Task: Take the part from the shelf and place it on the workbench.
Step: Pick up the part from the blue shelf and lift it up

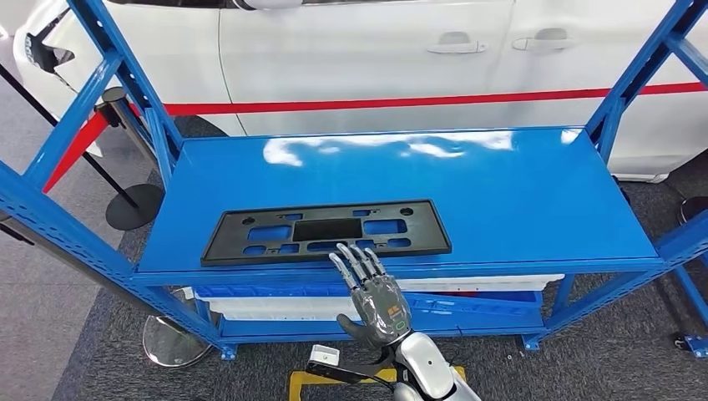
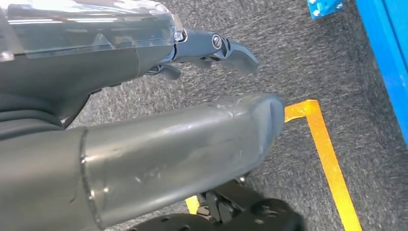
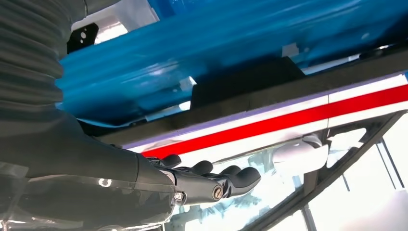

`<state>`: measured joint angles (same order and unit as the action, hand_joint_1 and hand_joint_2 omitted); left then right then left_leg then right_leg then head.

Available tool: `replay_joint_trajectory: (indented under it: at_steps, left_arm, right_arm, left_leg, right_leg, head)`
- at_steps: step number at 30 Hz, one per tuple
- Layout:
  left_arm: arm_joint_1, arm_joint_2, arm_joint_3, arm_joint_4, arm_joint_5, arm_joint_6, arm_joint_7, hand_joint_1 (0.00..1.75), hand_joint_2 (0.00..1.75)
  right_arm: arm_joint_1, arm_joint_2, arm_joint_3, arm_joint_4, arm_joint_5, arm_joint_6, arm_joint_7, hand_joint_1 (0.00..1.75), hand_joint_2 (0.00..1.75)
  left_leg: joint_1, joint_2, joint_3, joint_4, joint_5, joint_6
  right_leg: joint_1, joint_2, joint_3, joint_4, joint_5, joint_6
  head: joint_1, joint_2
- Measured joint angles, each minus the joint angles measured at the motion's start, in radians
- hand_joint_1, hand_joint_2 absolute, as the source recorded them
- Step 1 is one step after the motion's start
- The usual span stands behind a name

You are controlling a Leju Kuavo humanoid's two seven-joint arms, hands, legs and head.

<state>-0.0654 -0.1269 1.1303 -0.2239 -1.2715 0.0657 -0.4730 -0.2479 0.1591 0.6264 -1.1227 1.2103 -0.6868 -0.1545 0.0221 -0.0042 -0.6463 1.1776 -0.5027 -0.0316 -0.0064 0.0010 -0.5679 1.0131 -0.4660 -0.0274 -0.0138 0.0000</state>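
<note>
A flat black plastic plate [image 1: 326, 231] with many cut-out openings lies on the blue shelf [image 1: 501, 192], left of centre in the frame and close to the shelf's front edge. The right hand [image 1: 367, 284] comes up from the bottom centre of the head view with fingers [image 1: 355, 261] stretched out and apart, holding nothing; the fingertips reach the plate's near edge, though whether they touch it cannot be told. In the right wrist view the same hand [image 3: 211, 180] lies flat and extended alongside the shelf. The left hand [image 2: 211, 48] hangs over grey carpet and an orange floor line [image 2: 327, 159]; its fingers are partly hidden, but it is open. The plate looks thin, light and fairly stiff, though its length suggests that it may flex or tip if lifted by one end. Its surface looks smooth and it lies flush on slick painted metal, so it may slide away instead of lifting. A likely good hold is the middle of the near long edge, drawn slightly past the shelf's lip so the thumb can get underneath. A white car [image 1: 359, 50] stands behind the shelf.
</note>
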Motion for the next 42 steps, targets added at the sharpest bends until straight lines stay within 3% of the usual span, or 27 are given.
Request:
replay_joint_trajectory:
  at_steps: [2, 3, 7, 9, 11, 12, 13, 14, 16, 18, 21, 23, 26, 27, 28, 29, 31, 33, 35, 38, 40, 42]
  left_arm:
    - [-0.002, 0.0, 0.0, 0.0, 0.0, -0.001, 0.0, 0.0, 0.0]
    - [-0.002, 0.0, 0.0, 0.0, 0.0, -0.001, 0.001, 0.0, 0.0]
    - [0.001, -0.001, 0.0, 0.0, 0.0, -0.003, 0.001, 0.0, 0.0]
    - [0.0, -0.001, 0.0, 0.0, 0.0, -0.004, 0.001, 0.0, 0.0]
    - [0.0, -0.001, 0.0, 0.0, 0.0, -0.004, 0.001, 0.0, 0.0]
    - [0.0, -0.001, 0.0, 0.0, 0.0, -0.004, 0.002, 0.0, 0.0]
    - [0.0, -0.001, 0.0, 0.0, 0.0, -0.004, 0.002, 0.0, 0.0]
    - [0.001, -0.001, 0.0, 0.0, 0.0, -0.004, 0.003, 0.0, 0.0]
    - [0.001, -0.002, 0.0, 0.0, 0.0, -0.004, 0.003, 0.0, 0.0]
    - [0.001, -0.003, 0.0, 0.0, 0.0, -0.005, 0.003, 0.0, 0.0]
    - [0.0, -0.003, 0.0, 0.0, 0.0, -0.007, 0.003, 0.0, 0.0]
    - [0.0, -0.003, 0.0, 0.0, 0.0, -0.007, 0.003, 0.0, 0.0]
    - [0.001, -0.004, 0.0, 0.0, 0.0, -0.008, 0.003, 0.0, 0.0]
    - [0.002, -0.004, 0.0, 0.0, 0.0, -0.008, 0.004, 0.0, 0.0]
    - [0.003, -0.004, 0.0, 0.0, 0.0, -0.008, 0.004, 0.0, 0.0]
    - [0.004, -0.004, 0.0, 0.0, 0.0, -0.008, 0.004, 0.0, 0.0]
    - [0.004, -0.003, 0.0, 0.0, 0.0, -0.008, 0.005, 0.0, 0.0]
    - [0.003, -0.003, 0.0, 0.0, 0.0, -0.008, 0.005, 0.0, 0.0]
    - [0.002, -0.003, 0.0, 0.0, -0.001, -0.008, 0.005, 0.0, 0.0]
    - [0.003, -0.005, 0.0, 0.001, -0.003, -0.01, 0.005, 0.0, 0.0]
    - [0.001, -0.007, 0.0, 0.001, -0.006, -0.011, 0.005, 0.0, 0.0]
    - [0.001, -0.007, 0.0, 0.001, -0.009, -0.012, 0.005, 0.0, 0.0]
  right_arm:
    - [-0.001, 0.0, -0.003, -0.004, -0.002, 0.001, 0.0, 0.0, 1.75]
    - [-0.001, 0.0, -0.005, -0.006, -0.003, 0.001, 0.001, 0.0, 1.75]
    - [-0.001, -0.001, -0.01, -0.017, -0.003, 0.001, 0.002, 0.0, 1.75]
    - [-0.002, -0.001, -0.013, -0.021, -0.004, 0.002, 0.003, 0.0, 1.75]
    - [0.001, -0.002, -0.015, -0.022, -0.005, 0.004, 0.003, 0.0, 1.75]
    - [0.003, -0.003, -0.015, -0.022, -0.006, 0.006, 0.003, 0.0, 1.75]
    - [0.005, -0.004, -0.016, -0.022, -0.006, 0.008, 0.003, 0.0, 1.75]
    - [0.006, -0.005, -0.016, -0.022, -0.007, 0.01, 0.003, 0.0, 1.75]
    - [0.005, -0.006, -0.016, -0.025, -0.008, 0.012, 0.004, 0.0, 1.75]
    - [0.004, -0.006, -0.017, -0.028, -0.011, 0.015, 0.004, 0.0, 1.75]
    - [0.005, -0.005, -0.017, -0.03, -0.013, 0.016, 0.005, 0.0, 1.75]
    - [0.004, -0.004, -0.017, -0.033, -0.013, 0.016, 0.005, 0.0, 1.75]
    - [0.005, -0.004, -0.017, -0.035, -0.013, 0.018, 0.005, 0.0, 1.75]
    - [0.006, -0.004, -0.017, -0.035, -0.013, 0.018, 0.005, 0.0, 1.75]
    - [0.007, -0.004, -0.017, -0.035, -0.013, 0.019, 0.005, 0.0, 1.75]
    - [0.007, -0.004, -0.017, -0.035, -0.013, 0.02, 0.005, 0.0, 1.75]
    - [0.006, -0.004, -0.017, -0.035, -0.014, 0.023, 0.005, 0.0, 1.75]
    - [0.003, -0.004, -0.017, -0.035, -0.017, 0.029, 0.006, 0.0, 1.75]
    - [-0.002, -0.004, -0.018, -0.035, -0.019, 0.035, 0.006, 0.0, 1.75]
    - [-0.014, -0.004, -0.021, -0.035, -0.021, 0.044, 0.006, 0.0, 1.75]
    - [-0.022, -0.004, -0.027, -0.033, -0.021, 0.049, 0.006, 0.0, 1.75]
    - [-0.025, -0.004, -0.031, -0.029, -0.022, 0.054, 0.007, 0.0, 1.75]
  left_leg:
    - [-0.003, 0.001, 0.052, -0.116, 0.045, 0.009]
    - [-0.005, 0.0, 0.062, -0.14, 0.049, 0.014]
    - [-0.005, -0.001, 0.068, -0.155, 0.051, 0.041]
    - [-0.002, 0.0, 0.072, -0.161, 0.053, 0.054]
    - [-0.002, 0.001, 0.072, -0.162, 0.052, 0.06]
    - [-0.002, 0.0, 0.073, -0.161, 0.051, 0.06]
    - [-0.002, 0.0, 0.074, -0.161, 0.049, 0.059]
    - [-0.002, -0.001, 0.077, -0.161, 0.048, 0.058]
    - [-0.003, -0.003, 0.084, -0.16, 0.042, 0.051]
    - [-0.006, -0.004, 0.087, -0.159, 0.037, 0.041]
    - [-0.006, -0.003, 0.09, -0.163, 0.032, 0.021]
    - [-0.004, -0.001, 0.08, -0.129, 0.008, 0.01]
    - [-0.002, -0.001, -0.008, 0.054, -0.076, 0.002]
    - [-0.002, -0.001, -0.038, 0.106, -0.089, 0.0]
    - [-0.002, -0.001, -0.053, 0.125, -0.082, 0.0]
    - [-0.002, -0.001, -0.048, 0.103, -0.055, 0.002]
    - [-0.003, 0.0, 0.005, -0.024, 0.022, 0.009]
    - [-0.008, 0.0, 0.05, -0.128, 0.06, 0.02]
    - [-0.013, -0.001, 0.059, -0.15, 0.056, 0.03]
    - [-0.006, -0.001, 0.066, -0.164, 0.061, 0.047]
    - [-0.003, 0.001, 0.071, -0.17, 0.061, 0.057]
    - [-0.004, 0.001, 0.073, -0.17, 0.057, 0.061]
  right_leg:
    - [0.004, 0.001, 0.002, 0.007, -0.008, 0.009]
    - [0.005, 0.001, 0.0, 0.009, -0.01, 0.014]
    - [0.004, 0.001, -0.004, 0.022, -0.022, 0.034]
    - [0.001, 0.001, -0.043, 0.106, -0.07, 0.042]
    - [-0.001, 0.0, -0.113, 0.237, -0.124, 0.047]
    - [-0.002, 0.0, -0.138, 0.278, -0.131, 0.048]
    - [-0.004, 0.0, -0.146, 0.284, -0.118, 0.048]
    - [-0.005, 0.0, -0.135, 0.253, -0.088, 0.048]
    - [-0.006, 0.0, -0.075, 0.12, -0.016, 0.041]
    - [-0.002, 0.0, -0.033, 0.027, 0.014, 0.034]
    - [0.0, 0.003, -0.025, 0.006, 0.013, 0.023]
    - [-0.004, 0.002, -0.016, -0.003, 0.014, 0.01]
    - [-0.002, -0.001, -0.007, -0.006, 0.009, -0.003]
    - [0.0, -0.001, -0.005, -0.005, 0.007, -0.005]
    - [0.001, 0.0, -0.003, -0.004, 0.004, -0.006]
    - [0.002, 0.001, 0.001, -0.003, 0.001, -0.005]
    - [0.003, 0.002, 0.01, -0.001, -0.008, -0.001]
    - [0.007, 0.003, 0.013, 0.005, -0.016, 0.007]
    - [0.008, 0.003, 0.011, 0.005, -0.018, 0.017]
    - [0.007, 0.002, 0.002, 0.028, -0.036, 0.033]
    - [0.004, 0.001, -0.048, 0.127, -0.084, 0.042]
    - [0.0, 0.001, -0.121, 0.251, -0.127, 0.048]
  head:
    - [0.0, 0.0]
    - [0.001, 0.0]
    - [0.004, 0.0]
    - [0.008, 0.0]
    - [0.011, 0.0]
    - [0.011, 0.0]
    - [0.011, 0.0]
    - [0.011, 0.0]
    - [0.012, 0.0]
    - [0.012, 0.0]
    - [0.011, 0.0]
    - [0.009, 0.0]
    - [0.004, 0.0]
    - [0.004, 0.0]
    - [0.004, 0.0]
    - [0.003, 0.0]
    - [0.003, 0.0]
    - [0.003, 0.0]
    - [0.004, 0.0]
    - [0.006, 0.0]
    - [0.01, 0.0]
    - [0.011, 0.0]
